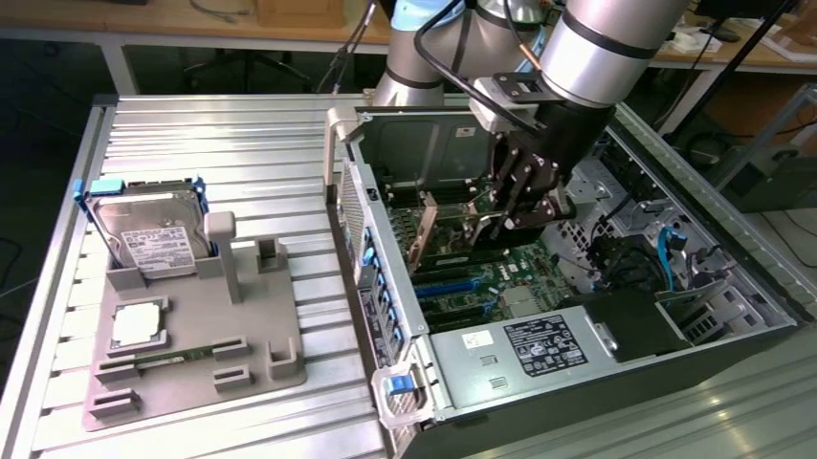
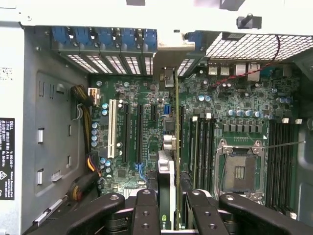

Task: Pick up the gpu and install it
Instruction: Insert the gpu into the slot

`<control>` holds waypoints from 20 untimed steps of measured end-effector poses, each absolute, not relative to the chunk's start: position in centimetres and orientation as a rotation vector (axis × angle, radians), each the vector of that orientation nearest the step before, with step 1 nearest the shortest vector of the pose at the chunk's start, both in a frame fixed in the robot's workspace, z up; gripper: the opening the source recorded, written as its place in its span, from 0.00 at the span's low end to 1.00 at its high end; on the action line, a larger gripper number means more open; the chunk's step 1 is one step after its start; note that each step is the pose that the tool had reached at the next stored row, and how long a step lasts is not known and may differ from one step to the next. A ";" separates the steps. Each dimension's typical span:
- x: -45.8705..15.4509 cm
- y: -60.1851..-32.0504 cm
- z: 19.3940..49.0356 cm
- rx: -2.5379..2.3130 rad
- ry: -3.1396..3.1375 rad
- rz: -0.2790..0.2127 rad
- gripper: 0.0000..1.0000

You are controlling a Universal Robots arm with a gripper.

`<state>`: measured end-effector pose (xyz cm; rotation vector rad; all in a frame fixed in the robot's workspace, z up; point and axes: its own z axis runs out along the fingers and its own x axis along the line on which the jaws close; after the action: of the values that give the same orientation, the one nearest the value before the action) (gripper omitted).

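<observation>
The black gripper (image 2: 168, 205) is seen closest to the wrist camera, its fingers (image 2: 145, 210) pressed against both faces of the gpu (image 2: 167, 191), which is pinched edge-on between them. The card is held upright, with its thin green board edge and black-and-white cooler side running away from the lens toward the motherboard (image 2: 220, 112) beneath. It is positioned over the black expansion slots (image 2: 139, 132), just beside the white slot (image 2: 112, 128); whether its edge is already seated in a slot cannot be told. The empty processor socket (image 2: 240, 169) is seen to one side of the card, and the row of blue slot clips (image 2: 105, 36) is seen at the case wall beyond it.

In the exterior view, the gripper (image 1: 518, 206) is shown in the upper middle of the frame, lowered into the open computer case (image 1: 753, 287) by the silver arm (image 1: 607, 43). The gpu (image 1: 492, 225) is seen clamped below the fingers, standing above the green board inside the case. The grey power supply with its black label (image 1: 542, 346) is located in the lower middle of the frame. On the exterior view's left, a grey fixture tray (image 1: 191, 373) is set on the ribbed metal table (image 1: 217, 143), and a hard drive (image 1: 151, 234) is held upright in it, well apart from the case.
</observation>
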<state>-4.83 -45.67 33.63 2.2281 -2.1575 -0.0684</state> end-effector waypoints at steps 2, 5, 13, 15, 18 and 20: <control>-4.8 -45.7 33.5 2.228 -2.158 -0.068 0.27; -4.8 -45.7 33.4 2.228 -2.158 -0.068 0.27; -4.8 -45.7 32.9 2.228 -2.158 -0.068 0.27; -4.8 -45.7 32.9 2.228 -2.158 -0.068 0.27; -4.8 -45.7 32.7 2.231 -2.161 -0.064 0.27; -4.8 -45.7 32.5 2.233 -2.162 -0.062 0.27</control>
<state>-4.82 -45.66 32.54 2.2328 -2.1619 -0.0620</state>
